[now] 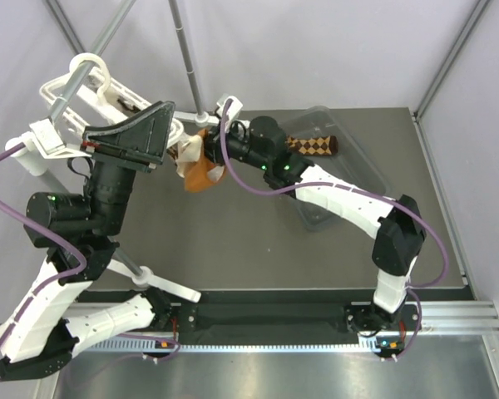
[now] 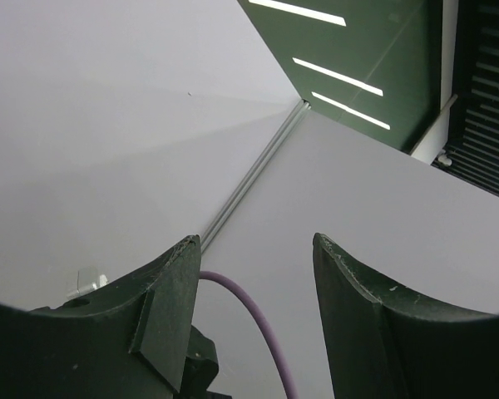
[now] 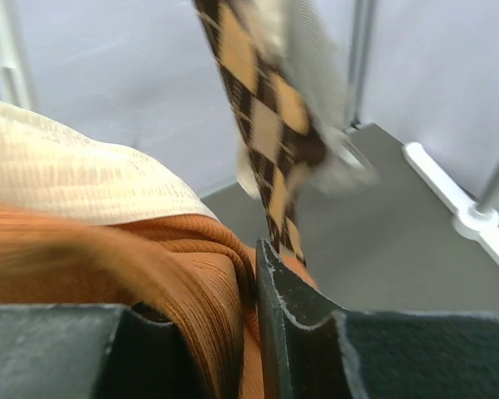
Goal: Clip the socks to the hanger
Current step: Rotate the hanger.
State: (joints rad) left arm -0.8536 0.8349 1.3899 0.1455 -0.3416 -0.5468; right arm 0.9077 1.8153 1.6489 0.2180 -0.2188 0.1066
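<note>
1. Right gripper [image 3: 220,307] has its black fingers pressed close on a fold of the orange sock [image 3: 175,266] — a soft, ribbed knit bunched up between them.
2. Over that fold lies the cream sock [image 3: 66,166], also finely ribbed, and rounded like a cushion.
3. One diamond sock [image 3: 262,125] hangs straight down just above the right fingers, as a narrow strip of tan and dark brown checks. It is blurred, with a pale blurred shape beside it. Its top runs out of the wrist picture, so I cannot tell what holds it.
4. Seen from above, this bundle of socks sits just off the right end of the hanger [image 1: 100,98]. The hanger is a white plastic frame of straight bars with a rounded hook, up against a slanting grey metal pole [image 1: 108,37].
5. The other diamond sock [image 1: 313,147] lies flat in a clear plastic bin [image 1: 374,170], well to the right of the hanger. The bin stands on the dark matte table [image 1: 233,241].
6. Left gripper [image 2: 254,249] is raised in front of the hanger, its two curved black fingers spread wide with nothing between them — only pale wall panels and a purple cable [image 2: 262,326] show past them.
</note>
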